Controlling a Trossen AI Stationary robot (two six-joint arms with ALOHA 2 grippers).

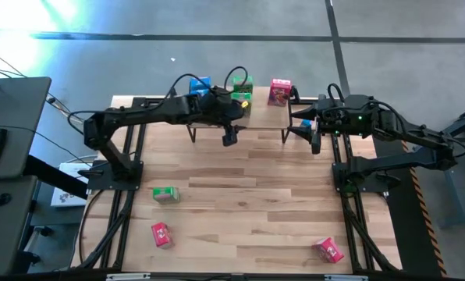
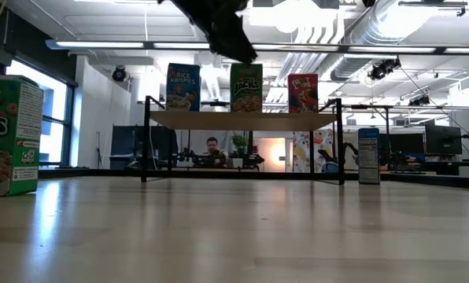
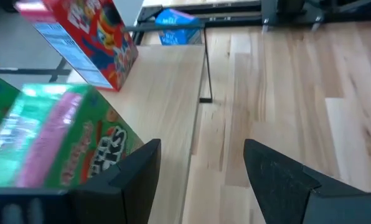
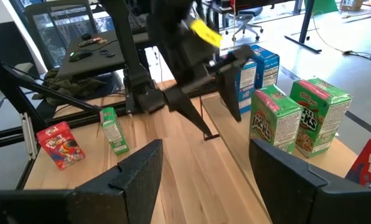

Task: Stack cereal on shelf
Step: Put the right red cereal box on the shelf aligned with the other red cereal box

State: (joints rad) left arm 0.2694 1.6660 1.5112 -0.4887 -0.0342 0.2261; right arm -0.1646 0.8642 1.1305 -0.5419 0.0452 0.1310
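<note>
- Dark fingers (image 3: 136, 174) of the left gripper (image 3: 201, 149) stand apart with nothing between them. It is released and empty, hanging over the near edge of the low light-wood shelf (image 1: 257, 117) on thin black legs, at the far middle of the table.
- Just beside it, two green cardboard cereal boxes (image 4: 276, 118) stand upright on the shelf. The jaws probably sit clear of them so that nothing tips.
- Two blue cardboard cereal boxes (image 4: 257, 71) stand to their left and one red cardboard cereal box (image 1: 279, 90) to their right, apparently sorted by colour along the row.
- The right gripper (image 4: 204, 149), likewise spread and empty, waits off the shelf's right end, near a lone blue box (image 2: 368, 156) upright on the large wooden tabletop (image 1: 248, 203).
- Well apart, toward the near side, a loose green box (image 1: 165, 194), a loose red box (image 1: 161, 234) at the left and another red box (image 1: 328, 250) at the right are not yet shelved. Roughly half the job looks done.
</note>
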